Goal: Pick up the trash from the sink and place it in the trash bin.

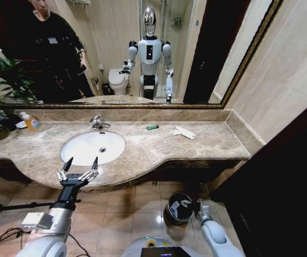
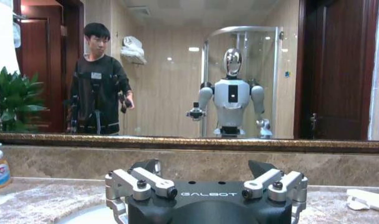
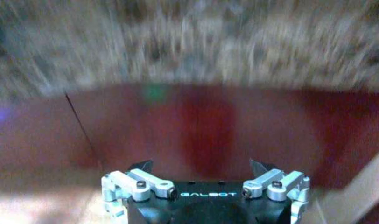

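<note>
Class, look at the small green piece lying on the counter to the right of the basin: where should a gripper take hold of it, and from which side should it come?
Probably from above, closing across the narrow width of the green piece at its middle. It lies flat on the marble counter, long axis roughly along the mirror wall, nothing touching it, white packets lying apart to its right.

Left gripper: black fingers on silver linkages, black wrist, white forearm. Right gripper: black body marked GALBOT, silver screwed linkages, dark fingertips. Right forearm white.
</note>
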Robot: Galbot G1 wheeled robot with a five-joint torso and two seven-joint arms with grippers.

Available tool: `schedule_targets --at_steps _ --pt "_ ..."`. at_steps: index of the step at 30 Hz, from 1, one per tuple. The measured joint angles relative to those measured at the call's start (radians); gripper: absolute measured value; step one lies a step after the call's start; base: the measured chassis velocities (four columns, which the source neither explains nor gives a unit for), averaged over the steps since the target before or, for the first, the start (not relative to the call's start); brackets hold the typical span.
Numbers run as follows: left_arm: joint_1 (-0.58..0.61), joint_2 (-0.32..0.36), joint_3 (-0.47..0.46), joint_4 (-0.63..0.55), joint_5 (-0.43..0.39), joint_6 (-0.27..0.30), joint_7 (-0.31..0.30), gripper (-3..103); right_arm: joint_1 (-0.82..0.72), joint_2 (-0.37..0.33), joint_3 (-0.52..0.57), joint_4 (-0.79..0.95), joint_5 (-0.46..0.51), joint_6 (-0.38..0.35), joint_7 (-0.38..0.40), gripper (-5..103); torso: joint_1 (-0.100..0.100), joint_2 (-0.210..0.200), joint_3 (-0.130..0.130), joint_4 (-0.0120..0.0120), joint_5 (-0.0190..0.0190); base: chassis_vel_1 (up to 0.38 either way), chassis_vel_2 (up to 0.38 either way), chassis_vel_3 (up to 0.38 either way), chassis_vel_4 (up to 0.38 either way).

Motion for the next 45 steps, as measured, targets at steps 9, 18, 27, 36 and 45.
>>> schedule_targets --at_steps 9,18,27,36,45 --pt "0.0 0.0 0.0 0.0 0.0 0.0 0.0 100 -0.094 -0.063 0.067 0.377 0.054 -0.005 0.009 100 0.0 0.0 0.0 0.0 -0.0004 0.0 0.0 0.0 0.0" --pt "0.0 0.0 0.0 0.0 0.0 0.0 0.0 100 0.109 -0.109 0.042 0.434 0.133 -0.125 0.058 100 0.0 0.0 0.0 0.0001 0.0001 0.0 0.0 0.0 0.0" --pt "0.0 0.0 0.0 0.0 0.0 0.0 0.0 100 0.357 -0.194 -0.015 0.319 0.232 -0.188 0.039 100 0.0 0.0 0.0 0.0003 0.0 0.0 0.0 0.0 0.0" --pt "0.0 0.0 0.0 0.0 0.0 0.0 0.0 100 0.698 -0.28 -0.188 -0.03 0.321 -0.22 -0.002 100 0.0 0.0 0.0 0.0 0.0001 0.0 0.0 0.0 0.0" --pt "0.0 0.0 0.0 0.0 0.0 0.0 0.0 100 0.904 -0.264 -0.306 -0.253 0.323 -0.225 -0.009 100 0.0 0.0 0.0 0.0001 0.0001 0.0 0.0 0.0 0.0"
